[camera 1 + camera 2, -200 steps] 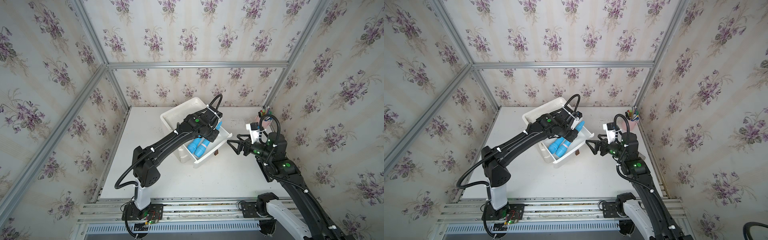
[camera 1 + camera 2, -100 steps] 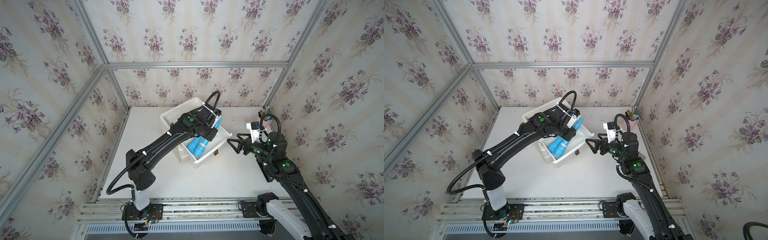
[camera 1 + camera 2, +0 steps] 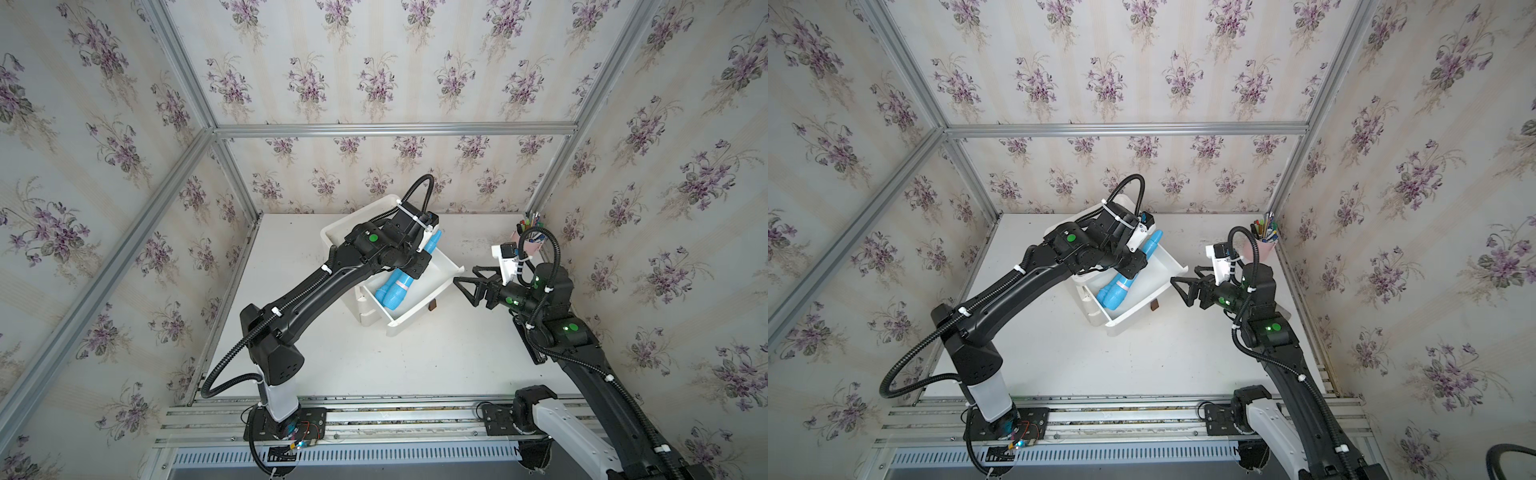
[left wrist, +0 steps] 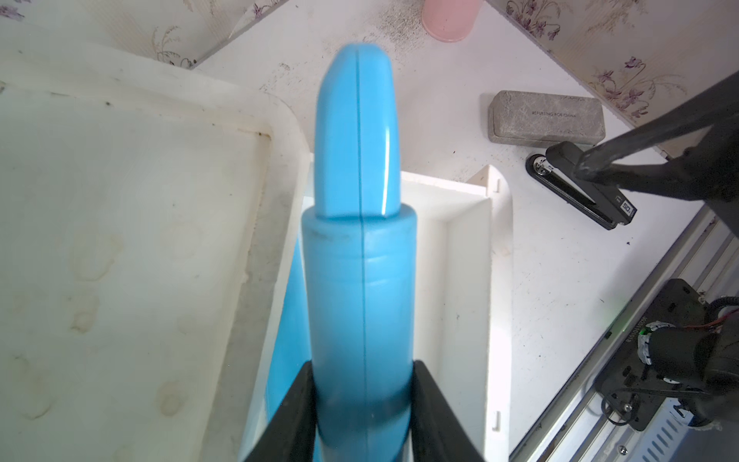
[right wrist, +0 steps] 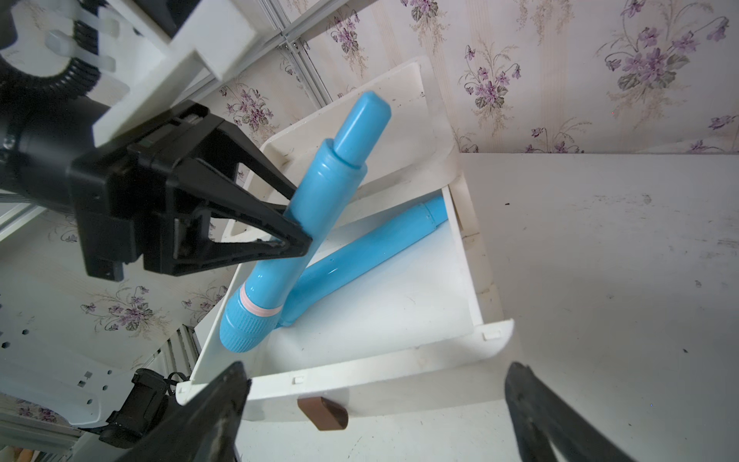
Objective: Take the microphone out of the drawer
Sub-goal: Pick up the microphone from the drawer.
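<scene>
My left claw [image 5: 299,218] is clamped across the body of the blue microphone [image 4: 360,280]. The microphone tilts over the open drawer [image 5: 380,382], its ribbed head low near the floor and its stub end raised toward 1 o'clock, beside the white cabinet [image 4: 120,240]. I cannot tell whether the head touches the floor. At the drawer's 3 o'clock my right claw [image 3: 465,276] stands spread wide and empty, just off the front panel and its brown handle [image 5: 323,413]. The grey case [image 4: 546,117] bears one fine printed line, too small to read surely. The black stapler [image 4: 600,204] has a label reading "50". The pink cup [image 3: 1266,249] of pens sits in the 2 o'clock corner. Bare table [image 3: 415,357] lies open from 4 to 8 o'clock.
</scene>
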Robot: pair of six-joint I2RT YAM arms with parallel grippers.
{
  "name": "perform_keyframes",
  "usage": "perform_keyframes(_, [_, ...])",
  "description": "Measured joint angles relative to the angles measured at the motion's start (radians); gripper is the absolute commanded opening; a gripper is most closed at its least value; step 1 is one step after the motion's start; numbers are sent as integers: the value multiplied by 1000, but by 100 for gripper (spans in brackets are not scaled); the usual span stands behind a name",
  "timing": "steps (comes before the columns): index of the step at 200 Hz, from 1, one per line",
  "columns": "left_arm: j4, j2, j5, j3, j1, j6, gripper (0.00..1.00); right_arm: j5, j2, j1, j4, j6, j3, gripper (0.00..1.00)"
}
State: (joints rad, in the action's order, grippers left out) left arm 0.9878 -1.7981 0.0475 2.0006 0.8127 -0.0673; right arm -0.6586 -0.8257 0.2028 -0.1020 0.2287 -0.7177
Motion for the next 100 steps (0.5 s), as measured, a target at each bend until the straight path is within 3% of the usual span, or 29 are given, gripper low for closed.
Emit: perform_keyframes(100, [24,62,0,-2,-26,14,1,-18,-27,0,29,3,-10,98])
